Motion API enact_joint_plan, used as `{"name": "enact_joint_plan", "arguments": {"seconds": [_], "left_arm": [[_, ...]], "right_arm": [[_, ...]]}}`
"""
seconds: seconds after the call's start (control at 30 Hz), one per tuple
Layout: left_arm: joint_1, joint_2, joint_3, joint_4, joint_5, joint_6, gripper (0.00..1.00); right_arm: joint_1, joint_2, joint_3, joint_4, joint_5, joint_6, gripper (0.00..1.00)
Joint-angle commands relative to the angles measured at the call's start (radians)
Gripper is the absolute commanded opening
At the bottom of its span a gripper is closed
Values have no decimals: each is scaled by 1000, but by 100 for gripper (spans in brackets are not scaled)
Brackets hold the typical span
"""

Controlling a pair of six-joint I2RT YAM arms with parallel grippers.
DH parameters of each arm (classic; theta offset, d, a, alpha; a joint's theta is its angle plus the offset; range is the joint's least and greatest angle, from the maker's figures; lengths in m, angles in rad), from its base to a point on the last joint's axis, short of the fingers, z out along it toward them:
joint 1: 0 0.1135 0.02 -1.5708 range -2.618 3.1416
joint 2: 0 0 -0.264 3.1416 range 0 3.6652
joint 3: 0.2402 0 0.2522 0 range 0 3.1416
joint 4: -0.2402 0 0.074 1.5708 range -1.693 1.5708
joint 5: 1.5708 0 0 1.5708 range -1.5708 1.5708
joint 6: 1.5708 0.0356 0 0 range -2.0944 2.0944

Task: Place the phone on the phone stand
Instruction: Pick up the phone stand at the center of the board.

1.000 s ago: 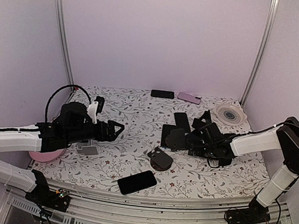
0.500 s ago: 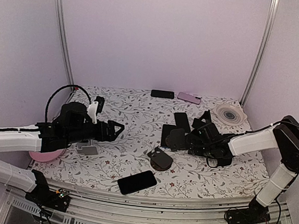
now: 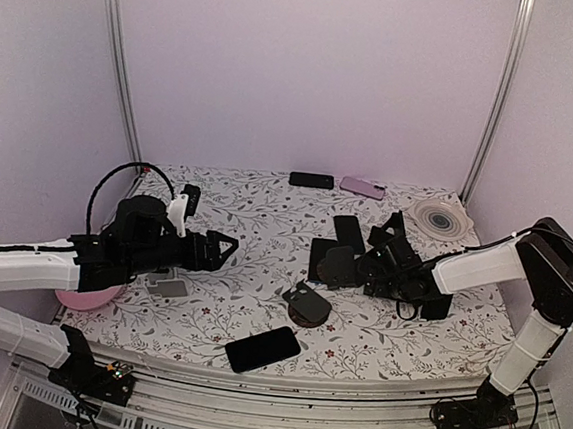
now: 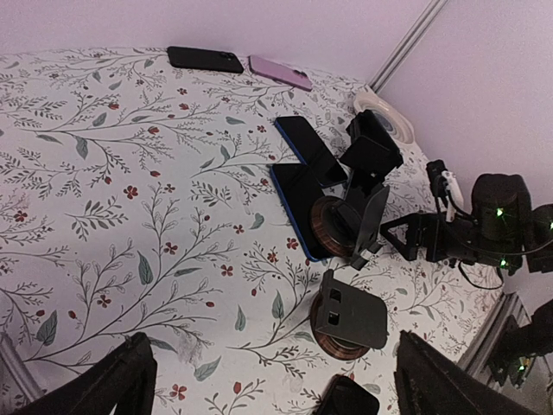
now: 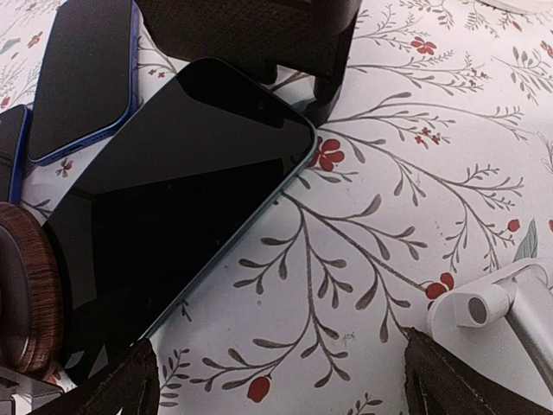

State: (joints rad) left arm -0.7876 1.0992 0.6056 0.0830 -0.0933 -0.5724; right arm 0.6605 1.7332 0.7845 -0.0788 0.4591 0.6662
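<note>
A dark phone with a blue edge (image 5: 173, 199) (image 3: 319, 259) lies flat mid-table, and a black phone stand on a wooden base (image 3: 340, 265) (image 4: 346, 220) rests on part of it. My right gripper (image 3: 369, 268) (image 5: 276, 389) sits low beside that phone, open, with only tablecloth between its fingers. A second phone stand (image 3: 306, 305) (image 4: 350, 316) stands nearer the front, with no phone on it. A black phone (image 3: 263, 348) (image 4: 346, 402) lies near the front edge. My left gripper (image 3: 220, 247) (image 4: 281, 389) hovers open left of centre, holding nothing.
Another blue-edged phone (image 3: 348, 230) (image 5: 82, 73) lies behind the first, by a third black stand (image 3: 391, 229). A black phone (image 3: 312, 180) and a pink phone (image 3: 362, 187) lie at the back wall. White round dish (image 3: 442, 220) back right; pink bowl (image 3: 88, 298) and grey block (image 3: 168, 286) at left.
The right arm has edged slightly left toward the stand and phone. The left arm has not moved. Both grippers stay open.
</note>
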Motion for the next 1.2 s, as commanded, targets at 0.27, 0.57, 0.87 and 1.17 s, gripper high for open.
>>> {"name": "enact_joint_plan", "arguments": {"seconds": [0.27,0.57,0.87,1.17], "left_arm": [[-14,-5,3,-11,-1,10,97],[-15,-3,5,-11,-2,11,97],[-14,2,14,-14,-1,13,97],[-13,11,22,-15,4,13,97]], "right_arm": [[-7,48,-2,-123,42,21,99],[-2,31,-27,-36,-73,-23,99],[45,73,12,-36,-96,-26,99],[49,1,31,-52,-113,-33,99]]}}
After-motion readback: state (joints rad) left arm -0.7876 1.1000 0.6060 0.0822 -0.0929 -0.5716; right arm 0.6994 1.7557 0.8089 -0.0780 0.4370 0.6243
